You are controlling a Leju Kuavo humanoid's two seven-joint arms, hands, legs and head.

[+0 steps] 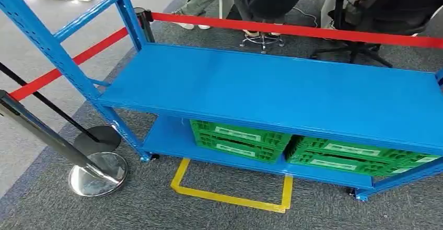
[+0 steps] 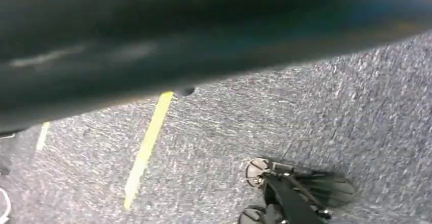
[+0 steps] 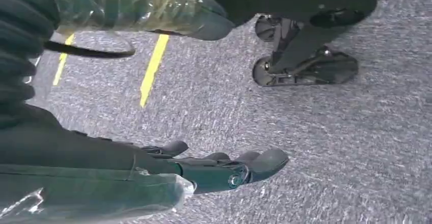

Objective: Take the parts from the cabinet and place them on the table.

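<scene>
Parts for transfer: we cannot make out any single part. We judge they lie inside the two green slatted plastic crates, left (image 1: 237, 140) and right (image 1: 355, 157), which sit side by side with a gap between them on the lower shelf (image 1: 167, 138) of the blue steel open-frame cabinet (image 1: 271, 91). They are stowed low, probably to leave the bare top shelf free.

Right hand (image 3: 224, 168): hangs over the grey carpet (image 3: 356, 147), well apart from the cabinet. Its fingers are stretched out nearly straight and we see nothing held in them. We read it as idle, since no reach has begun.

Left hand: its wrist view is too blurred for us to tell how the fingers lie.

Surroundings:
- A yellow tape outline (image 1: 230, 198) on the floor, just in front of the lower shelf.
- A red belt barrier (image 1: 292, 30) running behind the cabinet.
- A chrome-based barrier post (image 1: 98, 173) near the cabinet's left end.
- Seated persons and a wheeled chair base (image 1: 263, 41) beyond the belt.

Obstructions: the top shelf overhangs the crates, so we judge any reach must go in low from the front. The chrome-based barrier post crowds the left side.
</scene>
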